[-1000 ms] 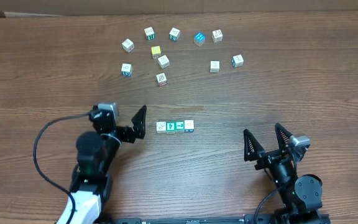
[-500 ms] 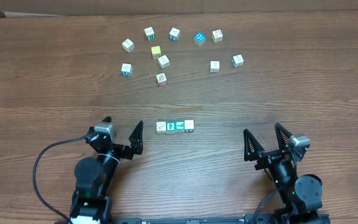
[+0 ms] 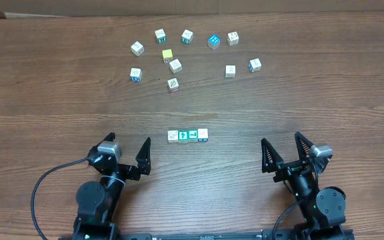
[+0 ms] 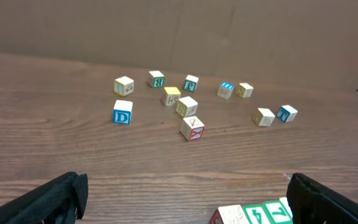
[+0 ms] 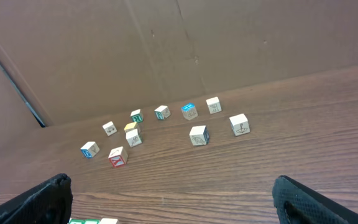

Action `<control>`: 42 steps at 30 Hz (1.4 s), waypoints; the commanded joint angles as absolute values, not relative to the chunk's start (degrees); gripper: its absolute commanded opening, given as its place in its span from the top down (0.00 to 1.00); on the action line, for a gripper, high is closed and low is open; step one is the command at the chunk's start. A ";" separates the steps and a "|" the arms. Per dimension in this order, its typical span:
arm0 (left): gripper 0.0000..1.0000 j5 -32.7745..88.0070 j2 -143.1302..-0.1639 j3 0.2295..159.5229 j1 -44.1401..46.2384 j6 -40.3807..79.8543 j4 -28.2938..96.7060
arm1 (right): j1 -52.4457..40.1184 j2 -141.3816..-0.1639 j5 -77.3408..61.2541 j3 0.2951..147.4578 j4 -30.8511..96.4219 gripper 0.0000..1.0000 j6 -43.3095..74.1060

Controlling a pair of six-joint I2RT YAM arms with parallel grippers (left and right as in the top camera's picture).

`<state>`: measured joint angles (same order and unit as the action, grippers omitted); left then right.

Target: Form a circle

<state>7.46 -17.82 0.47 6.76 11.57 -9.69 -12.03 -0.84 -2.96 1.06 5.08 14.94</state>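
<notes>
We list: left claw [image 3: 128,143], jaws wide, empty; right claw [image 3: 281,141], likewise wide, empty; row of four blocks [image 3: 187,135] on the tabletop [image 3: 325,87] between them, slightly ahead; scattered blocks [image 3: 175,65] well beyond.

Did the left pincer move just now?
Yes. The left pincer pulled back, lower in the overhead view, away from the row of four blocks.

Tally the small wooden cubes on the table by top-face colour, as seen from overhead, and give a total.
Yellow-topped wooden cube: 1
Blue-topped wooden cube: 1
Green-topped wooden cubes: 2
Pale-topped wooden cubes: 11
Total: 15
</notes>
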 commanded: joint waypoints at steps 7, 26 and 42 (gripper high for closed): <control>0.00 5.52 -3.81 0.27 6.68 7.22 4.08 | -11.81 -0.16 -2.68 0.47 4.69 0.00 14.52; 0.00 1.06 -0.16 0.27 2.50 2.61 4.49 | -11.81 -0.16 -2.68 0.47 4.69 0.00 14.52; 0.00 1.08 -0.21 0.27 2.55 2.09 4.45 | -11.81 -0.16 -2.68 0.47 4.69 0.00 14.52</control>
